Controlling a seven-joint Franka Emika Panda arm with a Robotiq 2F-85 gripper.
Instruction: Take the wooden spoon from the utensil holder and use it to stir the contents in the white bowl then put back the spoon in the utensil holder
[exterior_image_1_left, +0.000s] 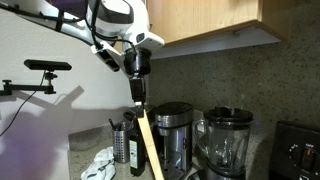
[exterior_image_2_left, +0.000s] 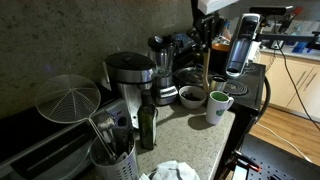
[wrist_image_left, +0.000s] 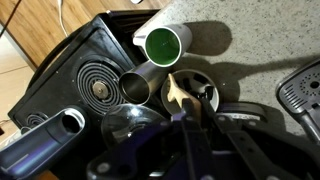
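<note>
My gripper (exterior_image_1_left: 137, 88) is shut on the handle of the wooden spoon (exterior_image_1_left: 150, 140), which hangs head-down. In an exterior view the gripper (exterior_image_2_left: 205, 38) holds the spoon (exterior_image_2_left: 205, 70) over the white bowl (exterior_image_2_left: 192, 97), which has dark contents. In the wrist view the spoon's head (wrist_image_left: 178, 92) is at the bowl (wrist_image_left: 207, 88), below the gripper (wrist_image_left: 193, 115). I cannot tell if it touches the contents. The silvery utensil holder (exterior_image_1_left: 120, 144) stands left of a dark bottle and also shows near the camera (exterior_image_2_left: 112, 158), holding several utensils.
A white mug with a green inside (exterior_image_2_left: 219, 104) and a steel cup (exterior_image_2_left: 162, 93) flank the bowl. A dark bottle (exterior_image_2_left: 147, 125), coffee maker (exterior_image_2_left: 126, 78), blender (exterior_image_1_left: 228, 142) and black appliance (exterior_image_2_left: 240, 45) crowd the counter. A white cloth (exterior_image_1_left: 100, 160) lies near the holder.
</note>
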